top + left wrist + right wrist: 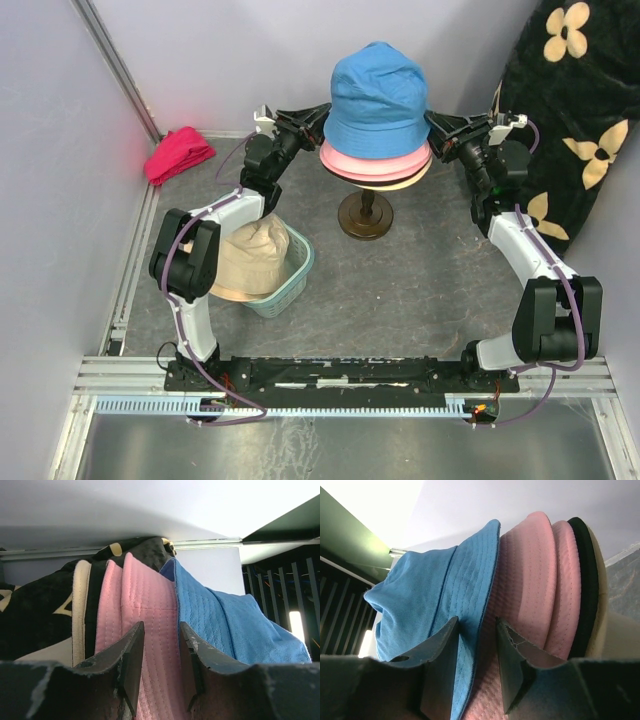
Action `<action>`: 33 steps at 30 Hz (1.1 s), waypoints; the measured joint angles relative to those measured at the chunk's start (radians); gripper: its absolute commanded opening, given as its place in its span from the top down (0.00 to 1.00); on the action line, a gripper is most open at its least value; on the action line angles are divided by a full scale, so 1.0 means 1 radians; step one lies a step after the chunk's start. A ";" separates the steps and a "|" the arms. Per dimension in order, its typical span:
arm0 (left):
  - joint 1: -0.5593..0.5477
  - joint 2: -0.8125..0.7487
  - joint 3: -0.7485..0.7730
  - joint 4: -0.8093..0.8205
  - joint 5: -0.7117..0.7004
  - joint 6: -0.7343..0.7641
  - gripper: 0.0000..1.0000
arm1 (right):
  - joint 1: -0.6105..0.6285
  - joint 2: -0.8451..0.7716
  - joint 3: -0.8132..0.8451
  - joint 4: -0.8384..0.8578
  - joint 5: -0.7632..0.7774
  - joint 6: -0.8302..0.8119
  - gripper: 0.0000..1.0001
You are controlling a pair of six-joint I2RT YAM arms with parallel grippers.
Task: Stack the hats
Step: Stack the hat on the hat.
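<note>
A stack of hats sits on a dark stand [365, 215] at the back middle. The blue hat [377, 95] is on top, with pink hats [372, 164] and a beige brim [412, 181] under it. My left gripper [322, 118] is open at the stack's left edge. In the left wrist view the left gripper [161, 630] has a pink brim [145, 600] between its jaws, beside the blue hat [220, 620]. My right gripper [432, 125] is open at the right edge. In the right wrist view the right gripper [477, 625] straddles the blue brim [470, 595] and a pink brim [530, 565]. Another beige hat [245, 262] lies in a basket.
A pale green basket [295, 283] stands front left of the stand. A magenta-red cloth bundle [178, 153] lies at the back left. A black cloth with cream flowers [570, 120] hangs at the back right. Pale walls close in on the left and at the back.
</note>
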 measured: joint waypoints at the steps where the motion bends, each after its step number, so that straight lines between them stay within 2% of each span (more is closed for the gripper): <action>1: 0.001 0.000 0.000 0.000 0.000 0.001 0.58 | -0.002 0.000 0.000 -0.002 0.000 -0.001 0.54; 13: 0.014 -0.007 -0.032 -0.064 -0.005 0.026 0.55 | -0.040 -0.035 0.000 -0.107 -0.024 -0.045 0.45; 25: 0.059 -0.062 -0.052 -0.203 -0.015 0.062 0.52 | -0.077 -0.105 0.006 -0.237 -0.024 -0.105 0.42; 33: 0.114 -0.127 -0.019 -0.330 -0.018 0.112 0.50 | -0.103 -0.145 0.082 -0.344 -0.010 -0.179 0.40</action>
